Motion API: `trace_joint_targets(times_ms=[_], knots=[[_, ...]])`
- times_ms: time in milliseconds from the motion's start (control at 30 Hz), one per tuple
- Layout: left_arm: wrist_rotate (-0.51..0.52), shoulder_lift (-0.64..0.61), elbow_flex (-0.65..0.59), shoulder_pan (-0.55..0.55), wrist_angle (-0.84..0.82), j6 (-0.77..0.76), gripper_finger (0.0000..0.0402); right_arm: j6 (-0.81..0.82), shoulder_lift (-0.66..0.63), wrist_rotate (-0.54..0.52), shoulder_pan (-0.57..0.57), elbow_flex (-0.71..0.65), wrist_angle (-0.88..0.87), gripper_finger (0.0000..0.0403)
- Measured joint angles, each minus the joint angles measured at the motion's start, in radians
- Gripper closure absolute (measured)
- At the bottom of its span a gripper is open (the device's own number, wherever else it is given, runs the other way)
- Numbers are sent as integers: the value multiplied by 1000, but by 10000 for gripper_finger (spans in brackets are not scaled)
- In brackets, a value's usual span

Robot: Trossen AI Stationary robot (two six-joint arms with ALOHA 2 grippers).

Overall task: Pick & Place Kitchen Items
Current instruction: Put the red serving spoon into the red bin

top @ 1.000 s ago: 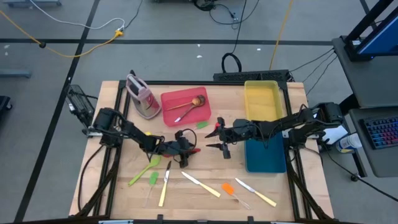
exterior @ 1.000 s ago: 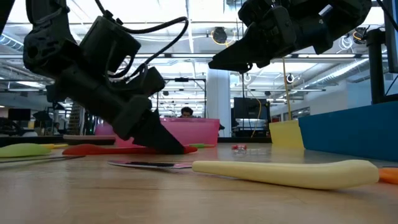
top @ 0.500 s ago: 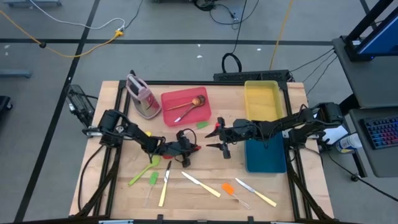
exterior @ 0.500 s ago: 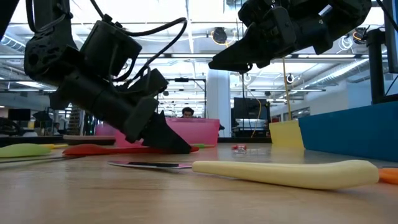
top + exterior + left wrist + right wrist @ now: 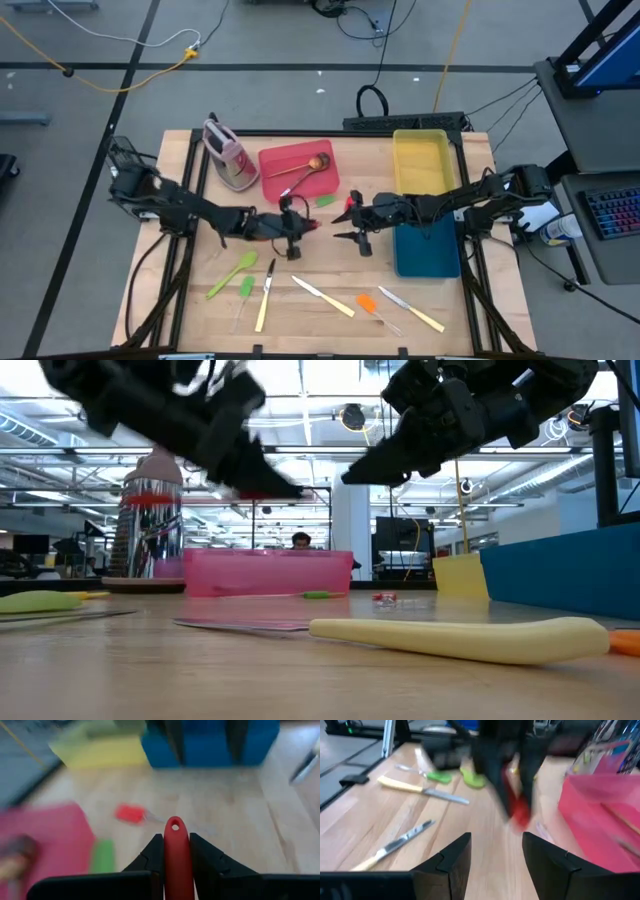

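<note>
Left pincer [image 5: 298, 226] closed on red spoon [image 5: 177, 851], lifted off counter [image 5: 330, 320], long axis pointing toward right arm. Red tray [image 5: 298, 170] just behind, nearest. Right pincer [image 5: 352, 224] open, empty, close by.

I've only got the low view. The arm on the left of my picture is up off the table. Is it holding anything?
Observer: Yes. The left wrist view shows the left gripper shut on a red utensil, gripped near the handle end that has a hole.
Operator: Where is it over the table?
Observer: From above, it hangs between the red tray and the green spoon.
Operator: And the other gripper?
Observer: The right wrist view shows the right gripper open with nothing between its fingers.
</note>
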State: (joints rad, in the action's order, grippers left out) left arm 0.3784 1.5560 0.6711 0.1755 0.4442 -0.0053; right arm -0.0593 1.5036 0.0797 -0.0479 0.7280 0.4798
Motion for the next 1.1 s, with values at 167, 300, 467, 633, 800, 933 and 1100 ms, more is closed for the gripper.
trace_joint_targets(times_ms=[167,300,467,633,800,933,1100], knots=[[10,-49,75,-93,-84,146,349,45,0,0,-2,0,-66,234],[-57,-32,127,-203,-71,206,349,102,0,1,-2,0,-82,234],[-90,48,167,-330,-71,299,345,127,0,0,-2,0,-94,234],[-155,145,184,-435,-75,310,341,127,0,0,-2,-1,-101,234],[-165,236,184,-492,-47,307,339,127,0,0,-2,0,-106,234],[-166,289,184,-511,-36,312,338,127,0,0,-2,0,-108,234],[-220,331,186,-523,-15,284,330,127,0,0,-2,0,-107,234]])
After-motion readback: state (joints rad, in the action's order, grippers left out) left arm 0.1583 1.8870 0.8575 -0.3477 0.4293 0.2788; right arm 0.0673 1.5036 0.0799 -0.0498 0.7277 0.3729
